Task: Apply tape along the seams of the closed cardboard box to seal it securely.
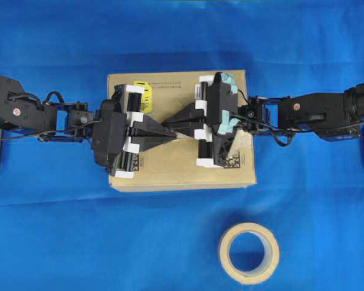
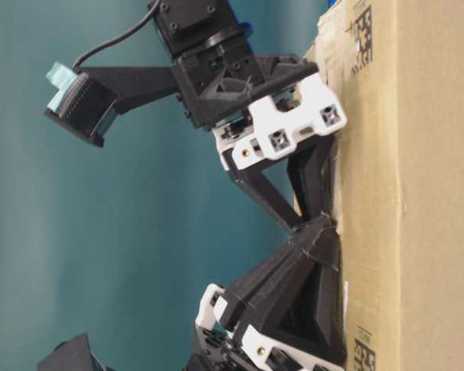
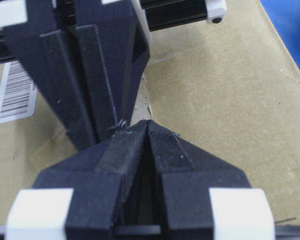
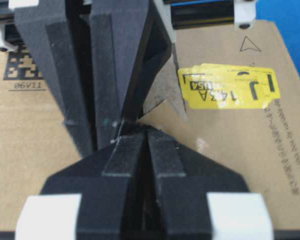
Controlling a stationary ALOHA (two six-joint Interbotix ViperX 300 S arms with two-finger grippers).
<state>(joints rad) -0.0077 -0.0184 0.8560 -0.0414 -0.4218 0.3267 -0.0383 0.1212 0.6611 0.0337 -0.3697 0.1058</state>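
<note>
From overhead, the cardboard box [image 1: 182, 130] lies flat at the middle of the blue-covered desk [image 1: 60, 242], and every place below is given relative to this box. The left gripper [image 1: 168, 129] reaches in from its left edge and the right gripper [image 1: 177, 125] from its right edge; their tips meet over the middle of its top, both with jaws pressed together and nothing visibly held. A yellow sticker [image 1: 144, 99] sits near the box's upper left, a black square code [image 1: 232, 160] near its lower right, and a beige tape roll [image 1: 249, 253] lies on the desk below the box, well apart. In the table-level view the box [image 2: 417, 193] stands at the right, with both grippers' tips touching or almost touching its top face. From the left wrist, closed jaws meet the other gripper's closed jaws tip to tip above the box top, a white barcode label [image 3: 16, 95] at left. From the right wrist, the same meeting shows beside the yellow sticker [image 4: 230, 90]. The small tape piece and the seam are hidden under the tips; I cannot tell where they lie.
</note>
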